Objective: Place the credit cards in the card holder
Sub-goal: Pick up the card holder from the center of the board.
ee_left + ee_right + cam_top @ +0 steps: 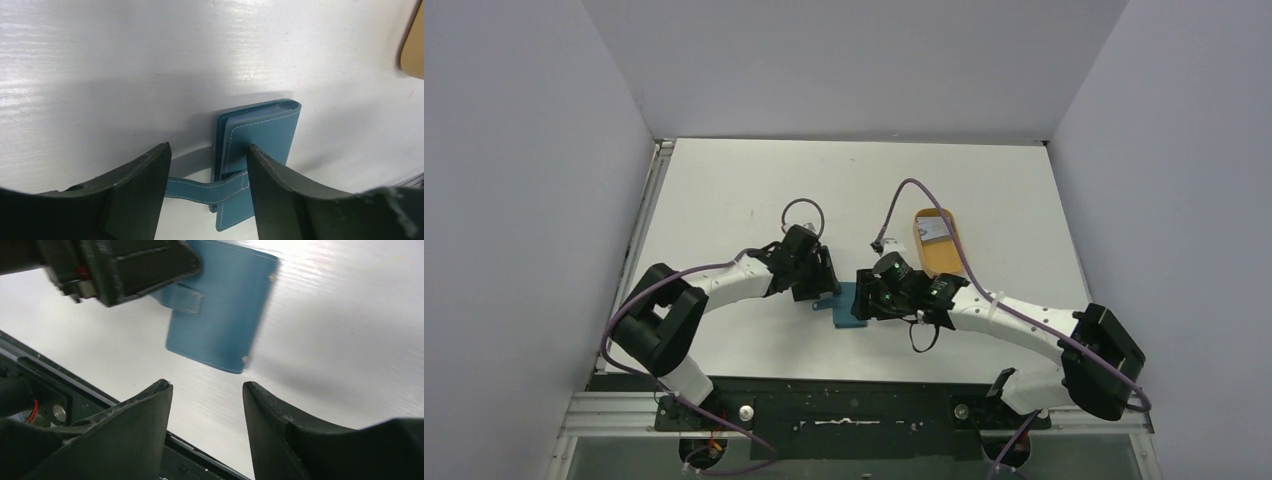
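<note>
Down at the near edge, the right end effector [207,407] hangs released over the table [724,190], jaws apart with nothing between them. Just beyond lies the blue card holder [262,132], folded and flat on the table between the two arms. The left end effector [207,167] sits low at its left side, released too, the strap [192,190] lying loose between its fingers. Far right, well apart, the orange tray [952,258] holds a whitish card [934,228].

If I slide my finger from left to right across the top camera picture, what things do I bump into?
left gripper → blue card holder → right gripper → orange tray
</note>
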You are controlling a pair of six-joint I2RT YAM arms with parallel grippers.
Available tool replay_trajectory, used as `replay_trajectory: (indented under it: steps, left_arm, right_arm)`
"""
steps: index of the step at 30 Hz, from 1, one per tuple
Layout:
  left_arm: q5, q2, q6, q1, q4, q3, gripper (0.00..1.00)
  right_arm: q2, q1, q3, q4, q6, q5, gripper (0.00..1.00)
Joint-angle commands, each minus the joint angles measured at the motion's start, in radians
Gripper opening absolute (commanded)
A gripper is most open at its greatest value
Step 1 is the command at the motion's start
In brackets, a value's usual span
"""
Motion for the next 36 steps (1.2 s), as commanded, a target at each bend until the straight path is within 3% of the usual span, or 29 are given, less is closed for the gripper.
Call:
replay_trajectory:
  steps: [1, 7, 13, 19, 25, 30, 36]
  left_arm:
    - [-0.03, 0.079, 0.028, -0.01, -0.071, -0.017, 0.54]
    - [-0.049, 0.104, 0.037, -0.014, -0.085, -0.019, 0.46]
    - [-0.061, 0.115, 0.042, -0.017, -0.104, -0.021, 0.4]
    - [-0.087, -0.015, 0.041, -0.014, -0.167, 0.004, 0.6]
    - [-0.095, -0.125, 0.063, -0.02, -0.268, 0.081, 0.71]
    - [-0.092, -0.209, 0.065, -0.055, -0.268, 0.077, 0.73]
    - [-0.091, -0.183, 0.058, -0.129, -0.277, 0.119, 0.74]
  right_arm:
    - [-0.037, -0.08, -0.084, 0.104, 0.083, -0.031, 0.57]
    - [0.012, -0.143, -0.165, 0.279, 0.171, -0.159, 0.64]
    - [0.108, -0.148, -0.169, 0.374, 0.215, -0.199, 0.65]
    - [0.107, -0.148, -0.147, 0.308, 0.184, -0.151, 0.65]
    - [0.119, -0.147, -0.139, 0.289, 0.172, -0.14, 0.64]
    - [0.087, -0.146, -0.149, 0.27, 0.172, -0.122, 0.65]
    - [0.052, -0.146, -0.158, 0.241, 0.166, -0.104, 0.65]
